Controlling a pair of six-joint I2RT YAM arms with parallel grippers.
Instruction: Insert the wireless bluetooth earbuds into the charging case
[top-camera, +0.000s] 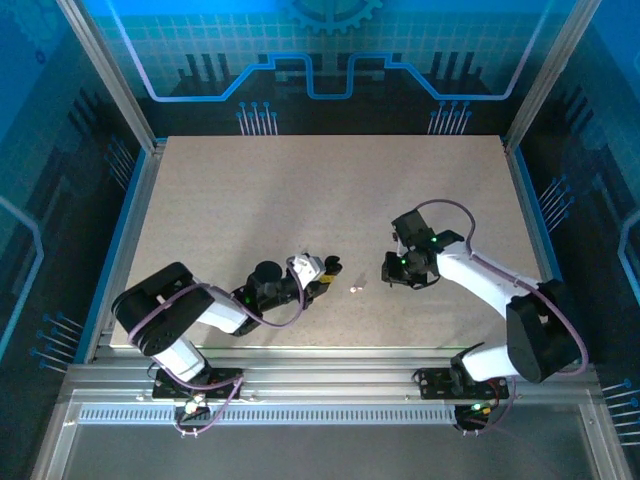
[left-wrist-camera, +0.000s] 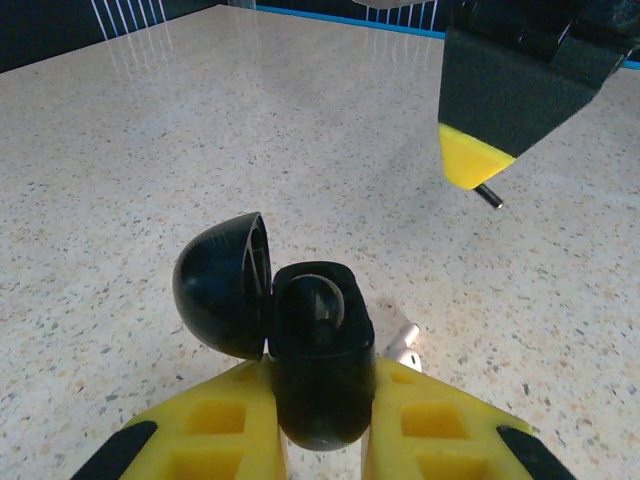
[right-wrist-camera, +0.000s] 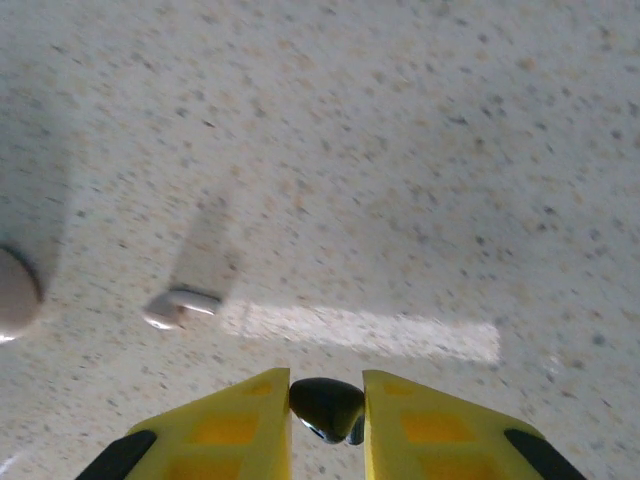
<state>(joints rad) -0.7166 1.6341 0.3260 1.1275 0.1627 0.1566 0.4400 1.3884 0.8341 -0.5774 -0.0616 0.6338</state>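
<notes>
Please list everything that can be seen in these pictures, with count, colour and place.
charging case: one, black, lid open, clamped in the left tool.
black earbud: one, black, pinched in the right tool.
whitish earbud: one, whitish, lying on the table between the tools.
round object: one, whitish, cut off at the right wrist view's left edge; unidentified.
table: one, speckled beige.
left tool: one, yellow fingers, shut on the charging case.
right tool: one, yellow fingers, shut on the black earbud.
</notes>
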